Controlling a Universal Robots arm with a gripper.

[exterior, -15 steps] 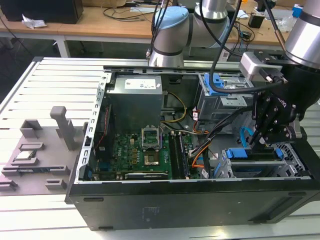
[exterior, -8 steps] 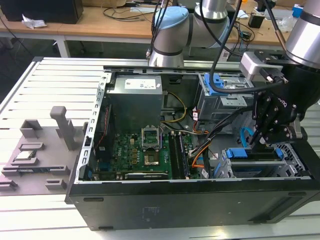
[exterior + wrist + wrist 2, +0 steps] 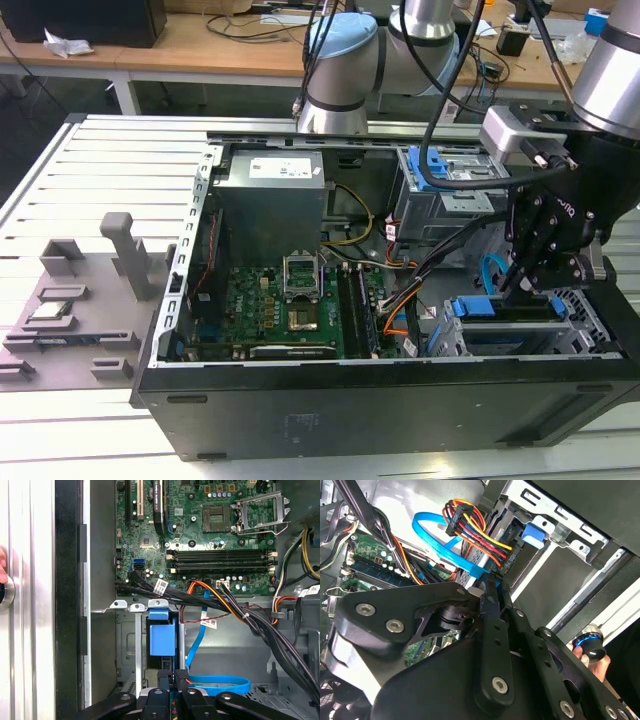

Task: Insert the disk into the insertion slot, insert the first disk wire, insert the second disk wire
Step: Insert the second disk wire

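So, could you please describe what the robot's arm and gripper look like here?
The arm has silver tubes, pale blue joint caps and black cables draped along it. A silver-grey block sits at the wrist. The gripper is matte black, built of flat linkage bars pinned with silver screws, tapering to slim black fingers; in the first wrist view its bars look alike.

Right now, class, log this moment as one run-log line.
tool: over the insertion slot | disk: seated in slot | blue flat cable: beside tool | case: open
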